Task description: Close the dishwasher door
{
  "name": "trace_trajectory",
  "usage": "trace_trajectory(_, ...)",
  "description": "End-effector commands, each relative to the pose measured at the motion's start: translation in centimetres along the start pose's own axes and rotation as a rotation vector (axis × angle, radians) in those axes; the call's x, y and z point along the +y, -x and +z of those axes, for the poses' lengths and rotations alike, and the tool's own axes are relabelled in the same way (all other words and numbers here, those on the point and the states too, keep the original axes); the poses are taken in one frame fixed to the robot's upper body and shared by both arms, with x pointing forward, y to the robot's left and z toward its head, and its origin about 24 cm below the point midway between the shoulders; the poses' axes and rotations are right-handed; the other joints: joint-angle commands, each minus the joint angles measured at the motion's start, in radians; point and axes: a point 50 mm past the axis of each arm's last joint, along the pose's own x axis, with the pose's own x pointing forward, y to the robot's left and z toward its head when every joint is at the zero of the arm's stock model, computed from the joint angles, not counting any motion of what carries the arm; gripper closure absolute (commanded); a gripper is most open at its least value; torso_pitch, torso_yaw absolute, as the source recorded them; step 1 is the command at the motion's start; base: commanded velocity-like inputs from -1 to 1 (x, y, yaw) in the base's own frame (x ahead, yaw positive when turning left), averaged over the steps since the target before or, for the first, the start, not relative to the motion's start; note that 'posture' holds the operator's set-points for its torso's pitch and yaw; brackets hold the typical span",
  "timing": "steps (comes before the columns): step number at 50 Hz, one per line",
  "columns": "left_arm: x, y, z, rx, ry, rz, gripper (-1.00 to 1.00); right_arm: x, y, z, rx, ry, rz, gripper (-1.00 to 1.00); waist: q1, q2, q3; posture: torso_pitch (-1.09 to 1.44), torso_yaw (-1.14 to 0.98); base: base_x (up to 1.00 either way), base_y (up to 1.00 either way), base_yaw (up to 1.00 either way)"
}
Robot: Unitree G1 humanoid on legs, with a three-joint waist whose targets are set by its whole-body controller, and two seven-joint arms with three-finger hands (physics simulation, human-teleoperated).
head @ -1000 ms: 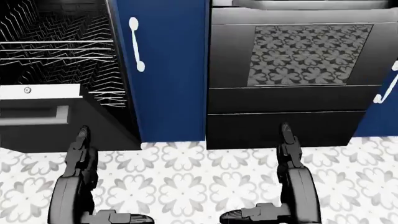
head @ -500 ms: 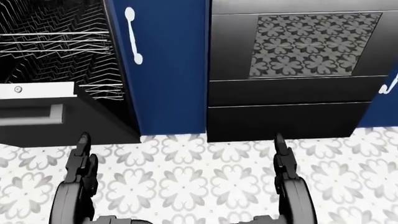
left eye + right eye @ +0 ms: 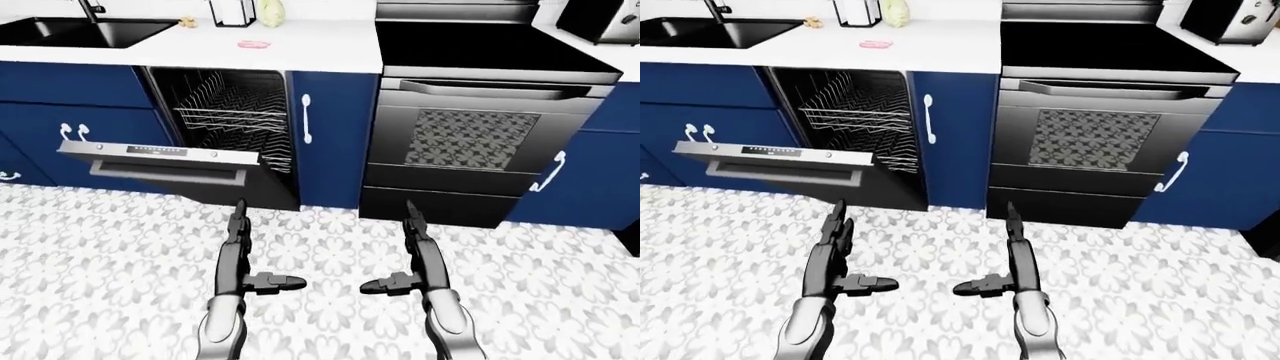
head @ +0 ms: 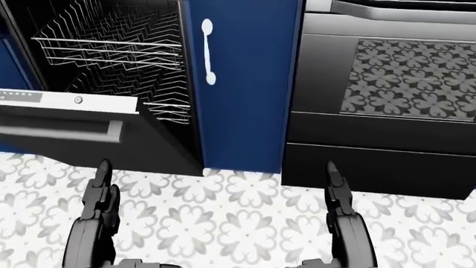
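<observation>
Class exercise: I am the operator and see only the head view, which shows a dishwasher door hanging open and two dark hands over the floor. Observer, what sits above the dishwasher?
Observer: A white counter with a small pink thing lying on it.
Operator: What is left of the dishwasher door?
Observer: A black sink set in the counter, over blue cupboards.
Operator: Are my hands' thumbs closed?
Observer: No; the left hand and right hand are open, thumbs pointing toward each other, holding nothing.
</observation>
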Motion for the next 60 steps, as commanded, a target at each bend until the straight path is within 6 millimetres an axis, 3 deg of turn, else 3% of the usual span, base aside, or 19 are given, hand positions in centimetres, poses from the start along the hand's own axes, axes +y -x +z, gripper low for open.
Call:
trace_trajectory(1, 0.27, -0.42, 1.88, -0.098, -0.007, 0.006, -1.00, 0.03, -0.29, 2.06, -0.101, -0.003, -0.002, -1.00, 0.003, -0.012, -0.015, 0.00, 0.00, 0.00, 0.00, 0.46)
trace_trajectory(6, 0.25, -0.35, 1.90, -0.099, -0.010, 0.005, -1.00, 0.12, -0.22, 2.01, -0.102, -0.002, 0.001, -1.00, -0.004, 0.015, -0.018, 0.00, 0.00, 0.00, 0.00, 0.47)
trace_trajectory(9, 0.20, -0.33, 1.88, -0.099, -0.011, 0.004, -1.00, 0.11, -0.24, 1.96, -0.100, -0.003, 0.001, -1.00, -0.012, 0.058, -0.014, 0.00, 0.00, 0.00, 0.00, 0.47)
trace_trajectory(11, 0.21, -0.32, 1.85, -0.099, -0.011, 0.004, -1.00, 0.13, -0.21, 2.02, -0.101, -0.004, 0.002, -1.00, -0.014, 0.098, -0.041, 0.00, 0.00, 0.00, 0.00, 0.46)
trace_trajectory(13, 0.22, -0.32, 1.86, -0.100, -0.012, 0.004, -1.00, 0.14, -0.19, 2.03, -0.101, -0.004, 0.002, -1.00, -0.001, 0.092, -0.024, 0.00, 0.00, 0.00, 0.00, 0.46)
trace_trajectory(21, 0.24, -0.38, 1.90, -0.102, -0.014, 0.004, -1.00, 0.11, -0.28, 1.96, -0.101, -0.006, 0.004, -1.00, -0.002, 0.012, -0.014, 0.00, 0.00, 0.00, 0.00, 0.46)
trace_trajectory(23, 0.22, -0.39, 1.89, -0.102, -0.014, 0.003, -1.00, 0.14, -0.29, 1.90, -0.100, -0.005, 0.005, -1.00, -0.007, -0.023, -0.016, 0.00, 0.00, 0.00, 0.00, 0.46)
trace_trajectory(25, 0.19, -0.38, 1.90, -0.102, -0.015, 0.002, -1.00, 0.16, -0.29, 1.92, -0.100, -0.004, 0.007, -1.00, -0.018, -0.088, -0.040, 0.00, 0.00, 0.00, 0.00, 0.47)
trace_trajectory(26, 0.19, -0.38, 1.93, -0.103, -0.015, 0.003, -1.00, 0.15, -0.28, 1.99, -0.101, -0.004, 0.007, -1.00, -0.021, -0.029, -0.021, 0.00, 0.00, 0.00, 0.00, 0.47)
trace_trajectory(27, 0.19, -0.38, 1.94, -0.103, -0.014, 0.003, -1.00, 0.14, -0.28, 1.97, -0.101, -0.004, 0.006, -1.00, -0.013, -0.051, -0.021, 0.00, 0.00, 0.00, 0.00, 0.47)
trace_trajectory(30, 0.30, -0.42, 2.01, -0.104, -0.014, 0.006, -1.00, 0.17, -0.23, 1.94, -0.101, -0.004, 0.008, -1.00, -0.008, -0.038, -0.033, 0.00, 0.00, 0.00, 0.00, 0.47)
trace_trajectory(37, 0.20, -0.25, 2.02, -0.105, -0.013, 0.005, -1.00, 0.17, -0.23, 1.90, -0.100, -0.006, 0.011, -1.00, -0.016, 0.055, -0.020, 0.00, 0.00, 0.00, 0.00, 0.47)
trace_trajectory(39, 0.16, -0.19, 2.10, -0.106, -0.013, 0.003, -1.00, 0.19, -0.24, 1.89, -0.099, -0.007, 0.013, -1.00, -0.016, 0.109, -0.033, 0.00, 0.00, 0.00, 0.00, 0.46)
trace_trajectory(40, 0.18, -0.19, 2.10, -0.106, -0.013, 0.003, -1.00, 0.18, -0.23, 1.88, -0.099, -0.008, 0.014, -1.00, -0.016, 0.113, -0.045, 0.00, 0.00, 0.00, 0.00, 0.46)
trace_trajectory(50, 0.17, -0.19, 2.16, -0.107, -0.013, 0.001, -1.00, 0.35, -0.23, 1.86, -0.095, -0.007, 0.021, -1.00, -0.001, 0.017, -0.021, 0.00, 0.00, 0.00, 0.00, 0.42)
trace_trajectory(52, 0.14, -0.19, 2.10, -0.106, -0.014, -0.001, -1.00, 0.37, -0.19, 1.90, -0.094, -0.007, 0.025, -1.00, -0.004, -0.014, -0.021, 0.00, 0.00, 0.00, 0.00, 0.32)
trace_trajectory(54, 0.10, -0.17, 2.15, -0.107, -0.016, -0.003, -1.00, 0.42, -0.17, 1.97, -0.094, -0.007, 0.027, -1.00, -0.009, -0.074, -0.039, 0.00, 0.00, 0.00, 0.00, 0.25)
trace_trajectory(55, 0.12, -0.19, 2.15, -0.107, -0.016, -0.003, -1.00, 0.45, -0.18, 1.98, -0.095, -0.006, 0.028, -1.00, -0.021, -0.035, -0.030, 0.00, 0.00, 0.00, 0.00, 0.23)
trace_trajectory(60, 0.13, -0.21, 2.15, -0.108, -0.016, -0.002, -1.00, 0.48, -0.11, 2.07, -0.094, -0.002, 0.029, -1.00, -0.012, -0.024, -0.028, 0.00, 0.00, 0.00, 0.00, 0.24)
